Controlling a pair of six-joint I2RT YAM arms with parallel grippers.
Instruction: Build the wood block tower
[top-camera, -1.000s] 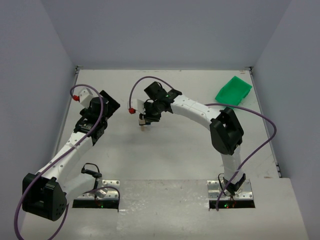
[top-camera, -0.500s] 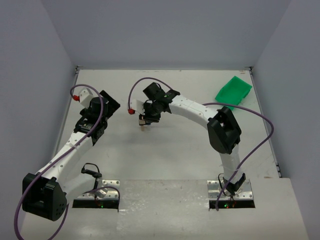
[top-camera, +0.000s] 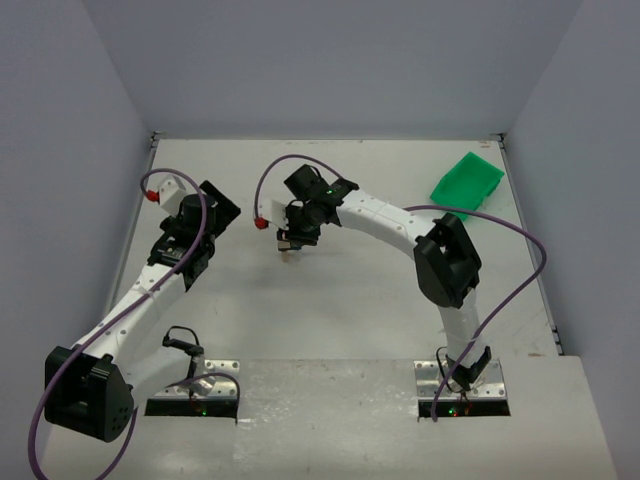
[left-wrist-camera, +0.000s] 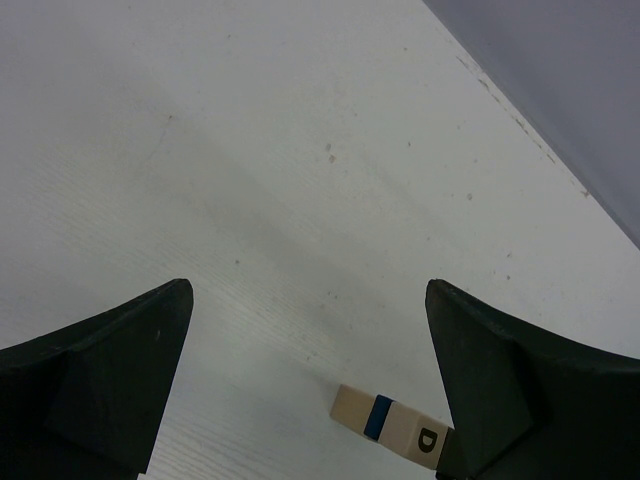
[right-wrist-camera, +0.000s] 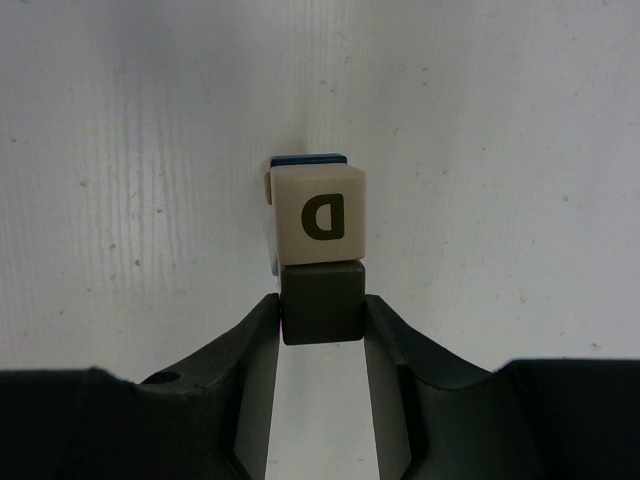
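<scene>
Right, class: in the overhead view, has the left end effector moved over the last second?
No. The left end effector sits in the same spot relative to the table's left edge, with its jaws open.

- wood block tower (right-wrist-camera: 315, 215): the facing block is pale tan, printed with a dark letter D; a strip of blue shows at its far edge.
- dark grey block (right-wrist-camera: 321, 300): plain matte charcoal, unmarked.
- From the left wrist, the tower reads tan, a blue band, then tan with the D.
- right hand (right-wrist-camera: 321, 305) and left hand (left-wrist-camera: 308, 290): black fingers.
- left arm (top-camera: 135, 300) and right arm (top-camera: 385, 215): white links, black joints.
- cables (top-camera: 300, 157): purple, with red end caps (top-camera: 261, 223).
- bin (top-camera: 467, 181): bright green.
- worktop (top-camera: 350, 290): off-white, faintly streaked, with small dark specks.
- walls (top-camera: 320, 60): pale lavender-grey.
</scene>
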